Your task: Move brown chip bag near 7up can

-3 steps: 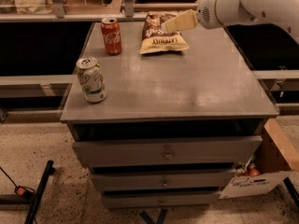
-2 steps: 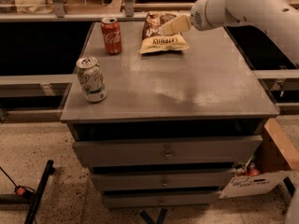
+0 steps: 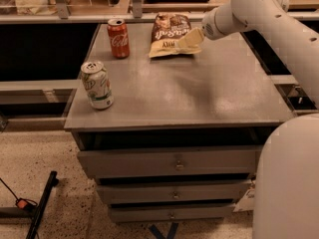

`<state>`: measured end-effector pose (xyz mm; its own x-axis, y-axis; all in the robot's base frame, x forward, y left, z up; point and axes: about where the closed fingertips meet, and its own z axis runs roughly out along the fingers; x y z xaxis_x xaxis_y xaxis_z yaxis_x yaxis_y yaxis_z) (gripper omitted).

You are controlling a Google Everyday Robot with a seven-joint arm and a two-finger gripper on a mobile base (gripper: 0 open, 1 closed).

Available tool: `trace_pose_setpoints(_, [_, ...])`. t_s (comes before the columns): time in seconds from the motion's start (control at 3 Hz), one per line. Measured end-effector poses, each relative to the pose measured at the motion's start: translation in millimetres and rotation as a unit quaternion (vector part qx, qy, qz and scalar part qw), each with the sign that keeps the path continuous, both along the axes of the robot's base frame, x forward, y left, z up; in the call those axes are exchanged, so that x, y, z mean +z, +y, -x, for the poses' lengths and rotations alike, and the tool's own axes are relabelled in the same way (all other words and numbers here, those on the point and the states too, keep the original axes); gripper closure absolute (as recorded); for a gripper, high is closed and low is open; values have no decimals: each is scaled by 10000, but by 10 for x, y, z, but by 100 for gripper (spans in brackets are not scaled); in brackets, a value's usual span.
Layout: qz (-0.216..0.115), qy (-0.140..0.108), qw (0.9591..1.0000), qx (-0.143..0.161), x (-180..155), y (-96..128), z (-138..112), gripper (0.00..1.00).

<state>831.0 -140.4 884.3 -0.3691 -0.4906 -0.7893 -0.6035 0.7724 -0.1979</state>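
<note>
The brown chip bag (image 3: 169,33) lies at the back middle of the grey cabinet top (image 3: 199,93), dark brown above and cream below. My gripper (image 3: 192,38) comes in from the right and sits at the bag's lower right corner, touching or just over it. The 7up can (image 3: 97,84) stands upright near the front left corner, well apart from the bag.
A red cola can (image 3: 118,38) stands upright at the back left, just left of the bag. My white arm (image 3: 269,14) spans the right side and its bulk (image 3: 289,183) fills the lower right. Drawers (image 3: 174,163) are below; a metal rail (image 3: 149,18) runs behind.
My gripper has moved down and slightly left onto the bag's lower right corner. The bag and both cans have stayed put. The arm's lower part now shows at the bottom right.
</note>
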Motion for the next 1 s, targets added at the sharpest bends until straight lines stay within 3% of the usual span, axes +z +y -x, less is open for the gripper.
trace_pose_setpoints(0.33, [57,297,9991,308,-243,-46,11,0])
trace_pose_setpoints(0.67, [-102,433,9973,584,-403,-8,77,0])
trace_pose_setpoints(1.0, [-450,461,9955,697,-477,85,101,17])
